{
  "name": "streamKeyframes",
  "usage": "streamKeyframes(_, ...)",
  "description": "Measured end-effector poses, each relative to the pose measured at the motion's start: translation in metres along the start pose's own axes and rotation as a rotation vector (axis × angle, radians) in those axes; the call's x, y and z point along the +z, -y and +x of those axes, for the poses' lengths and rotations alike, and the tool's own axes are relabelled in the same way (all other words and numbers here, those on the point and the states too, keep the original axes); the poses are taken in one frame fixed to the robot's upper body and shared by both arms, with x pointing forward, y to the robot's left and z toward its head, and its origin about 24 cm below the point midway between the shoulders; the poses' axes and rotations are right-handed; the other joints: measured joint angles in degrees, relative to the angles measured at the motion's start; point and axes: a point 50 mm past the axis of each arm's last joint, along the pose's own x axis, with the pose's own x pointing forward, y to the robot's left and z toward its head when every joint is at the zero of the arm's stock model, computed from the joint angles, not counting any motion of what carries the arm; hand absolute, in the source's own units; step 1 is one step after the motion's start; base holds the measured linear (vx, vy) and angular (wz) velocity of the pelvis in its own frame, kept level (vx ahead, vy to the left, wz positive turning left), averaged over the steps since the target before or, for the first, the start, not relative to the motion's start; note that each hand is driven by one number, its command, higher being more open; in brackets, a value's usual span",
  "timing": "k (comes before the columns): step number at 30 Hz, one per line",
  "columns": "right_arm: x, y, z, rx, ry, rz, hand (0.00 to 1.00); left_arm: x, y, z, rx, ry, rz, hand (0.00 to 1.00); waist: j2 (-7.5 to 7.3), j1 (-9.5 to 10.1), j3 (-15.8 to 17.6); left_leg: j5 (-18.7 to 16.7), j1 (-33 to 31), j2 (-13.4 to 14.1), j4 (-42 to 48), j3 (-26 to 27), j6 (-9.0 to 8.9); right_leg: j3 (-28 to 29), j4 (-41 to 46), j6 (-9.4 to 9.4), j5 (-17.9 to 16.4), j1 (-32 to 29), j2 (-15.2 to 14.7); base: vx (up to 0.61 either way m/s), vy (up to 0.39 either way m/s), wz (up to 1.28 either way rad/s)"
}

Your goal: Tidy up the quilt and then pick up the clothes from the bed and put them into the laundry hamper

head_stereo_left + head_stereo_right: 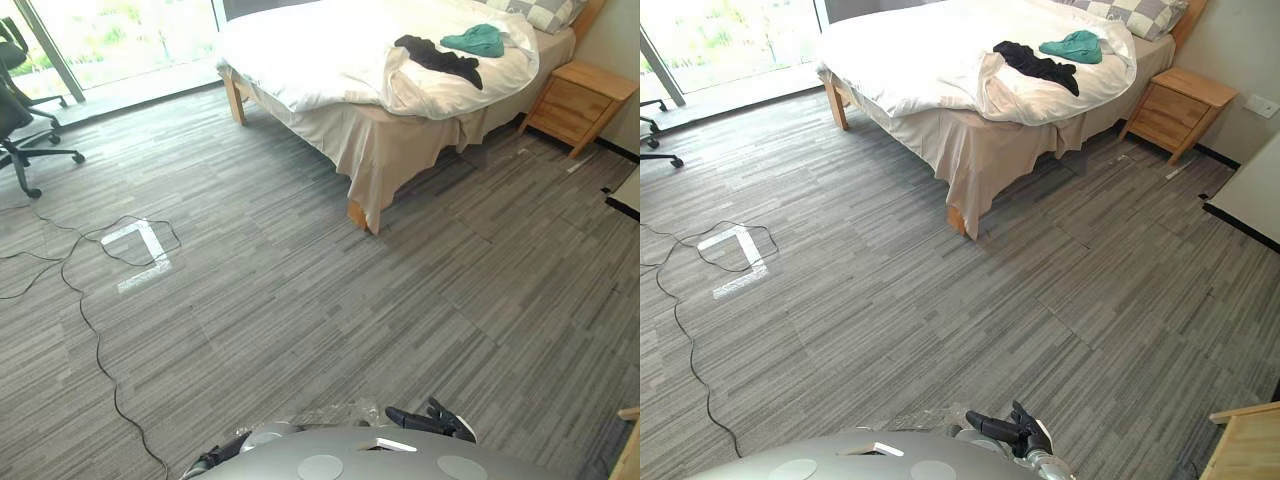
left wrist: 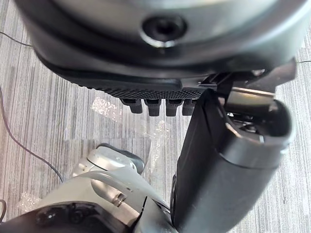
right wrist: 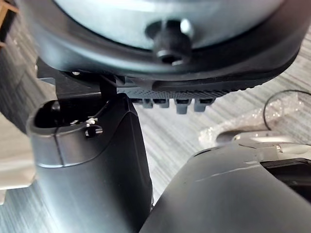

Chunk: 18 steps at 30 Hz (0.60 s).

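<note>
I recorded the white quilt [image 1: 330,50] lying rumpled on the bed [image 1: 400,140], with a black garment [image 1: 440,58] and a teal garment [image 1: 475,40] side by side on top of it. The left hand [image 2: 223,165] and right hand [image 3: 92,160] hung over the floor [image 1: 300,300], well apart from the bed, with fingers straight and holding nothing.

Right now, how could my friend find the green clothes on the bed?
Find the wooden bed with the rumpled white quilt and look toward the checked pillow. The crumpled teal-green garment lies on the quilt there, beside a long black garment; nothing else on the bed is green.
</note>
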Motion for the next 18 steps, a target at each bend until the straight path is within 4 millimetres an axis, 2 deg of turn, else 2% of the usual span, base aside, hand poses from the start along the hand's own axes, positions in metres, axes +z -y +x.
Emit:
streamKeyframes(3,0.0,-0.001,0.0,0.008,0.0,0.002,1.0,0.003,0.002,0.0,-0.003,0.009,0.014,1.0,-0.04,-0.03,-0.1,1.1,2.3,-0.5,-2.8,0.3,0.62,-0.3,-1.9,0.36,0.4,1.6,-0.1,0.15,0.035,-0.03)
streamKeyframes(7,0.0,-0.001,0.0,0.021,0.002,0.006,1.0,0.011,0.011,0.002,-0.036,0.035,0.043,1.0,0.24,-0.01,-0.1,1.7,4.8,-0.9,-6.0,0.3,0.06,-2.1,-3.5,0.8,0.7,3.3,-0.2,0.11,0.026,0.02)
streamKeyframes(18,0.001,0.001,0.0,0.026,0.008,0.032,1.0,0.013,0.014,0.002,-0.041,0.032,0.119,1.0,1.07,-0.02,0.1,1.7,6.7,-0.8,-7.4,0.8,-0.36,-4.6,-4.1,2.4,1.7,4.5,0.0,0.0,0.002,0.0)
